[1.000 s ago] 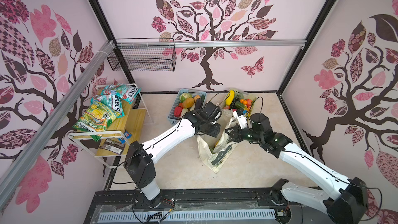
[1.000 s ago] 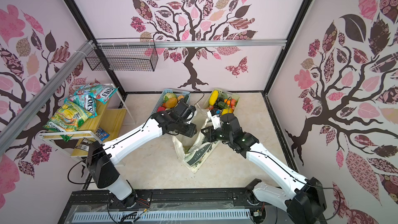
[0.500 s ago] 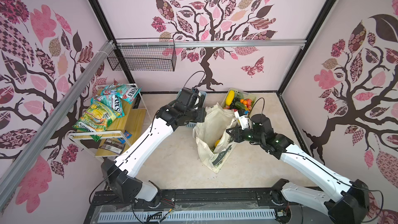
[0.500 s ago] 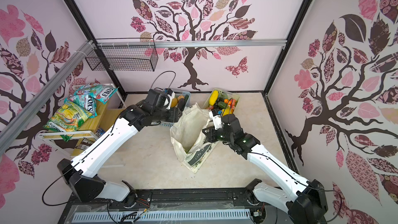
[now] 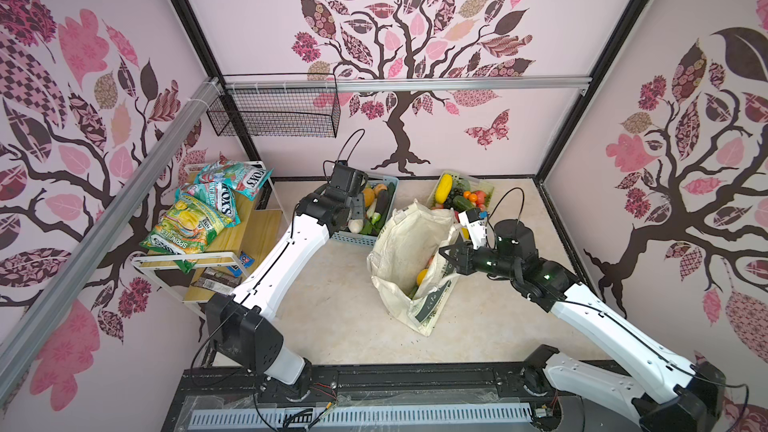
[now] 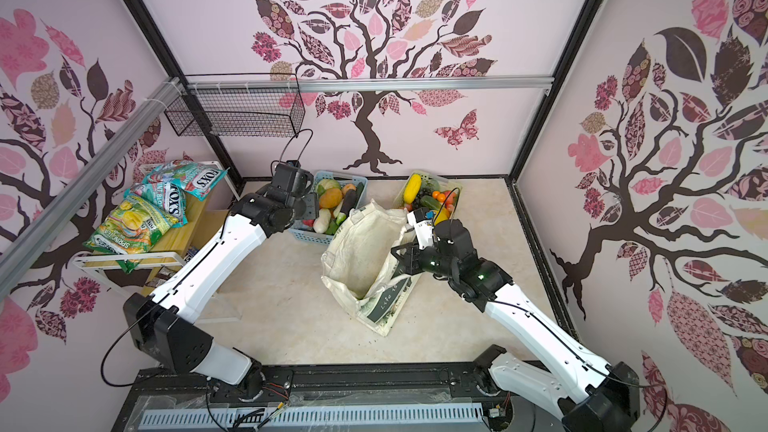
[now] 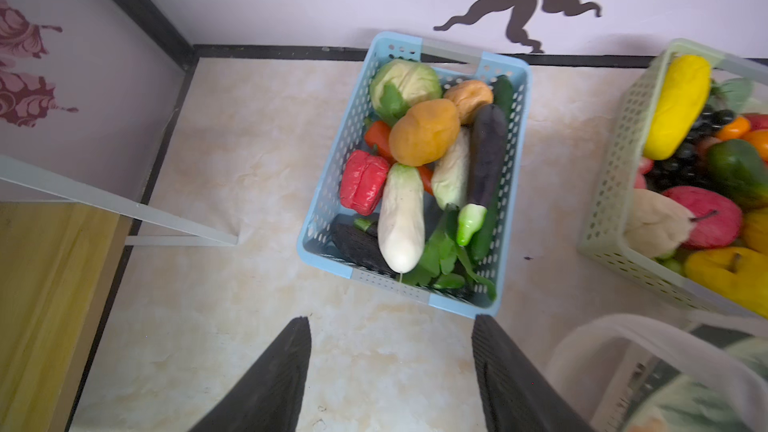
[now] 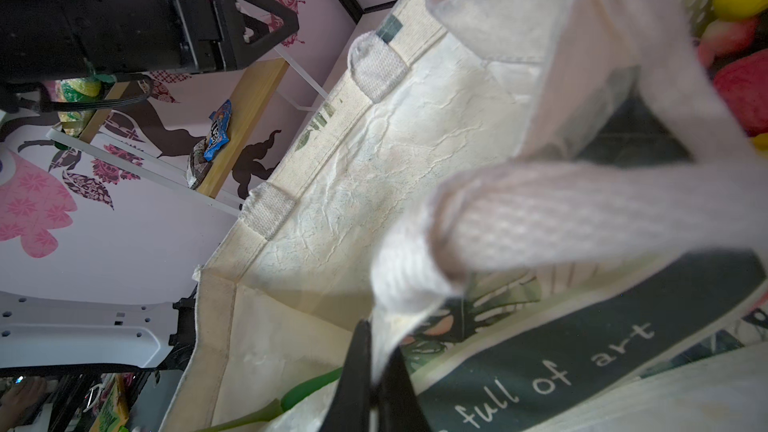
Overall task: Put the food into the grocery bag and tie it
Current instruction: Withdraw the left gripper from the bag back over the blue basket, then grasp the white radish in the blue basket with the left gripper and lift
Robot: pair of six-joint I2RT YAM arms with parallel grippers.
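Observation:
The cream grocery bag (image 5: 405, 255) (image 6: 357, 249) stands open mid-floor, its dark green band (image 8: 582, 351) facing my right arm. My right gripper (image 5: 446, 254) (image 6: 397, 254) (image 8: 376, 334) is shut on a cream strap (image 8: 540, 218) at the bag's near rim. A yellow-orange piece of food (image 5: 422, 276) and something green (image 8: 309, 388) lie inside the bag. More food (image 7: 424, 132) fills the light blue basket (image 7: 328, 201). My left gripper (image 5: 356, 210) (image 7: 390, 320) hangs open and holds nothing, just short of that basket's near edge.
A pale green basket (image 7: 615, 184) (image 5: 435, 193) of fruit stands behind the bag at the back wall. A wooden shelf (image 5: 245, 234) with snack packets (image 5: 195, 218) is at the left. A black wire basket (image 5: 274, 118) hangs on the back wall.
My left arm has drawn back from over the bag to the blue basket at the back left, and its jaws have spread wider. The right gripper has kept its hold.

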